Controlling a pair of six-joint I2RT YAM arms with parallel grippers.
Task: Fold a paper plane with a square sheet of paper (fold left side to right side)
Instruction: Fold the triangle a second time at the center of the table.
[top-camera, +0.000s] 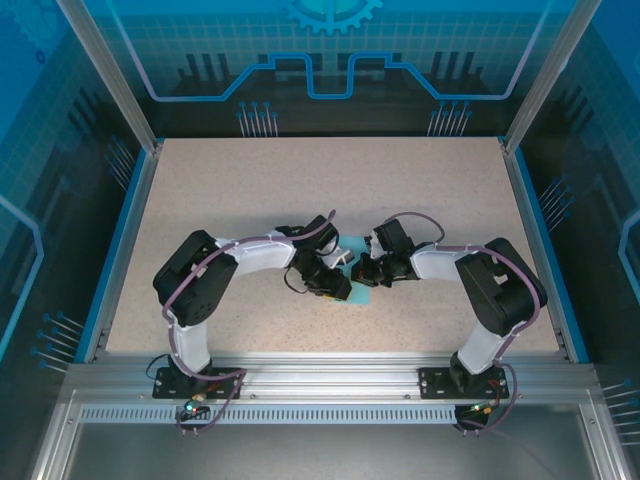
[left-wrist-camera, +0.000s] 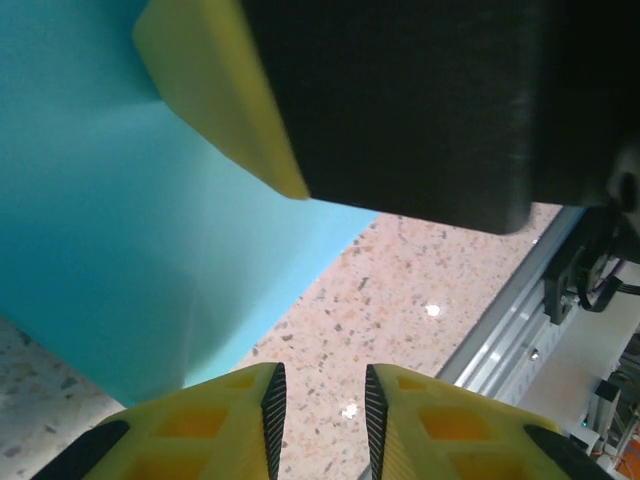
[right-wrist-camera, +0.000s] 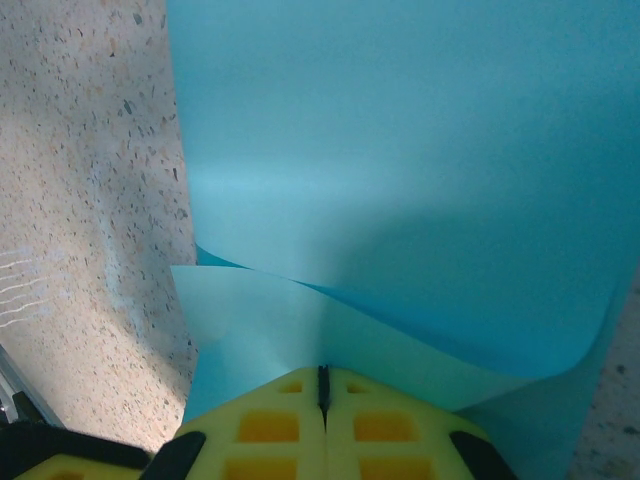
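The light-blue square sheet of paper (top-camera: 360, 296) lies mid-table between the two arms, part of it curled up off the surface. In the right wrist view my right gripper (right-wrist-camera: 322, 372) is shut on a raised edge of the sheet (right-wrist-camera: 420, 150), which bends over in a loose curve with no sharp crease. My left gripper (left-wrist-camera: 322, 372) hovers at the sheet's (left-wrist-camera: 120, 220) near edge, jaws a little apart with only tabletop between them. One yellow finger of the right gripper (left-wrist-camera: 220, 90) sits close in front of it. From above, the left gripper (top-camera: 336, 286) and right gripper (top-camera: 364, 272) almost touch.
The speckled beige tabletop (top-camera: 330, 190) stretches open behind and to both sides of the paper. An aluminium rail (left-wrist-camera: 510, 320) runs along the near edge close to the left gripper. Blue frame bars (top-camera: 120, 250) border the table's sides.
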